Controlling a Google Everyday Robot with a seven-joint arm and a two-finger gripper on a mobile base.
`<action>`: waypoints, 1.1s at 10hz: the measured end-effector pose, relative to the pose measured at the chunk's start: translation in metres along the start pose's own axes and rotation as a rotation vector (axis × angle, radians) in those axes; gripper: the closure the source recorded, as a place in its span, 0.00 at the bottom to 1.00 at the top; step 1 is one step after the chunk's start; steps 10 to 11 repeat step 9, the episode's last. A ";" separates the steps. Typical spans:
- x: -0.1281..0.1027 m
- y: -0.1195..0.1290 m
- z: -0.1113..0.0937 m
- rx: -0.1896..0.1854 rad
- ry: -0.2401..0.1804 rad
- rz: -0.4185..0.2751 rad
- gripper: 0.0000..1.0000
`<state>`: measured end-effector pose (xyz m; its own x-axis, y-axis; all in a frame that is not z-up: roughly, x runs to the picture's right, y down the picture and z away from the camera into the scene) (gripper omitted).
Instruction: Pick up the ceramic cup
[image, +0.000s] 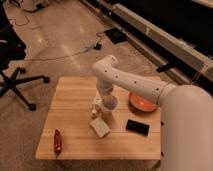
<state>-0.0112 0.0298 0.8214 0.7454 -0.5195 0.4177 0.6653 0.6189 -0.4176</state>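
- Ceramic cup (109, 105) hangs lifted over mid-desk, just left of the orange bowl (141, 103).
- End effector (102, 101) hangs directly at the cup, under the white arm (130, 85); cannot tell its finger state.
- White bottle (94, 106) lies just left of the cup.
- Pale block (100, 126) and black phone (137, 127) lie nearer the front edge.
- Red object (57, 140) at the wooden desk (70, 105) front-left corner.

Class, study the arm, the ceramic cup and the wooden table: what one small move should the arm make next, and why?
Probably a short, straight lift. The pincer is raised with the ceramic cup, well above the wooden table, with the white bottle and white block close beside it. Rising vertically should avoid bumping them; whether the grip is secure cannot be seen.
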 end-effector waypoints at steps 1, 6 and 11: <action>-0.002 -0.001 -0.009 -0.001 0.005 -0.001 1.00; -0.024 0.000 -0.043 0.026 0.010 -0.005 1.00; -0.025 -0.001 -0.049 0.023 0.014 -0.010 1.00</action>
